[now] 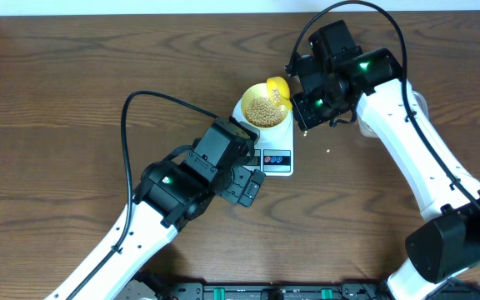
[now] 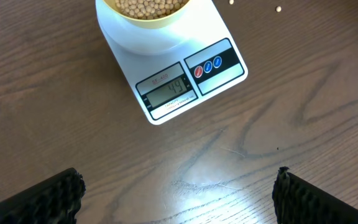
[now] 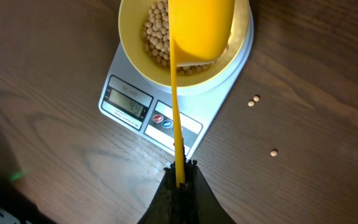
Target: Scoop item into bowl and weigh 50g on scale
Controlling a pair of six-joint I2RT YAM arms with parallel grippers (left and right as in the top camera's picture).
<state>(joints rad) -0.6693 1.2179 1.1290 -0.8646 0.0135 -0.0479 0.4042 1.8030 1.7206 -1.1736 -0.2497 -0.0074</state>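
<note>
Jaws clamped on its thin handle, I hold the yellow scoop (image 3: 201, 28) over the bowl (image 3: 131, 59) of soybeans (image 3: 156, 31) atop the scale (image 3: 166, 124). Loose soybeans lie on the desk (image 3: 309, 81) right of the scale.

In the left wrist view the top edge is cutting off most of the bowl (image 2: 146, 18), and the bottom edge is cutting the fingers (image 2: 48, 200) of the left claw (image 2: 178, 199). In the right wrist view the yellow scoop (image 3: 201, 28) is hiding part of the beans (image 3: 157, 31), and the display (image 3: 128, 102) of the scale (image 3: 221, 112) is showing digits too blurred to read.
</note>
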